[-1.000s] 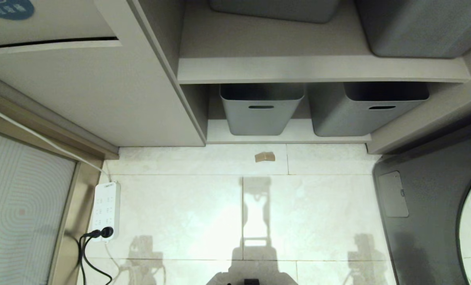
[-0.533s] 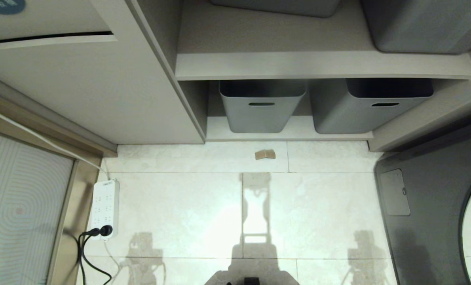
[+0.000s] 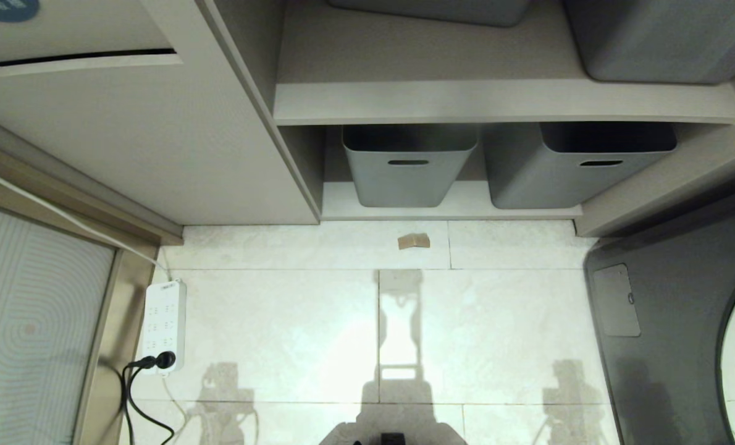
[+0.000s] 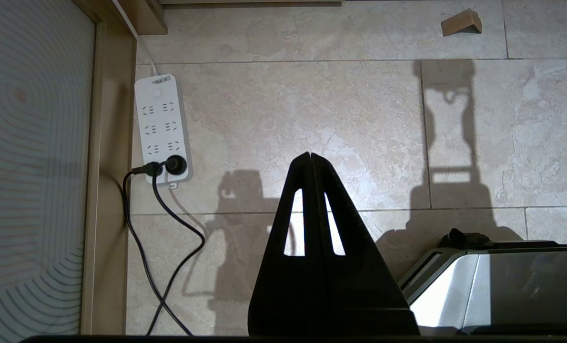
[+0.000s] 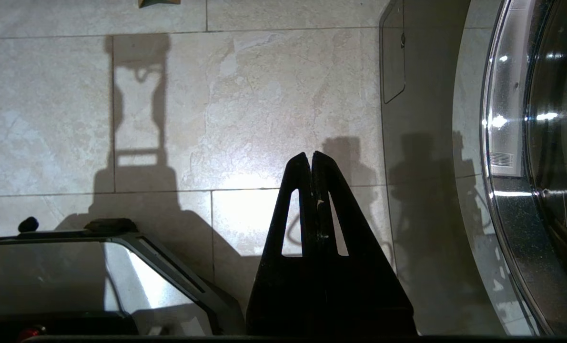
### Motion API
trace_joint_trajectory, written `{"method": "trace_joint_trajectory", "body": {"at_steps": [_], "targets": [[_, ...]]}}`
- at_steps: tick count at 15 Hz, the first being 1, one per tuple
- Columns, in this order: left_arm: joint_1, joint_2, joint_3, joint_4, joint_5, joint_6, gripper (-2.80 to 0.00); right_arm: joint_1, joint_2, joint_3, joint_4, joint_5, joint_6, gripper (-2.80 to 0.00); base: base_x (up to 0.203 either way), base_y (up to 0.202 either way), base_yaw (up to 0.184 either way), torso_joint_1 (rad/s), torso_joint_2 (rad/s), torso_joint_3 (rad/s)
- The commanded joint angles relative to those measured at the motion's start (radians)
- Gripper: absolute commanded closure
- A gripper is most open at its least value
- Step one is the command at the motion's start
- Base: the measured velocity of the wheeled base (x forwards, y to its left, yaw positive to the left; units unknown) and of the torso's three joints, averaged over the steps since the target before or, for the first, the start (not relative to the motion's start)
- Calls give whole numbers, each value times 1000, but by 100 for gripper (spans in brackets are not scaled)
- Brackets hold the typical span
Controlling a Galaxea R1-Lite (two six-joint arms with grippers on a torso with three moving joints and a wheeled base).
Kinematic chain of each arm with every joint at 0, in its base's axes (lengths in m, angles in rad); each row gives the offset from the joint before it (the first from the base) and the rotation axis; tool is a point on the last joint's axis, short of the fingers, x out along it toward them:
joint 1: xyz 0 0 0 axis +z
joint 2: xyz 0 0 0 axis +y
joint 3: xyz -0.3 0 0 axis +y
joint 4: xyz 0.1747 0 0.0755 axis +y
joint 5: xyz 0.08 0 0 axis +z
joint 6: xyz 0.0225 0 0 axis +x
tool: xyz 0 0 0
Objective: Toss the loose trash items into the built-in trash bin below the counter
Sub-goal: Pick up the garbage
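A small folded tan cardboard piece lies on the pale floor tiles just in front of the low shelf; the left wrist view also shows it, and its edge shows in the right wrist view. The built-in trash bin is the beige cabinet front at the upper left, with a dark slit under its flap and part of a blue sticker. The counter is out of view. My left gripper hangs shut and empty above the tiles. My right gripper is likewise shut and empty. Neither arm shows in the head view.
Two grey tubs stand on the low shelf, with more on the shelf above. A white power strip with a black plug and cables lies at the left. A dark appliance with a round door stands at the right.
The whole head view shifted slightly: the cabinet and shelves slid up and the sticker moved further out of the picture. Nothing in the scene moved itself.
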Motion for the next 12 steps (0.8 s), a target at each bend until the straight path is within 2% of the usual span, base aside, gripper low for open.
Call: {"method": "trace_joint_trajectory", "body": {"at_steps": [1, 12], "targets": [[1, 1, 3, 0, 0, 1, 0, 0, 1, 0, 1, 0, 0, 0, 0, 0, 0, 0, 0, 0], [-1, 1, 3, -2, 0, 1, 0, 0, 1, 0, 1, 0, 0, 0, 0, 0, 0, 0, 0, 0]]}}
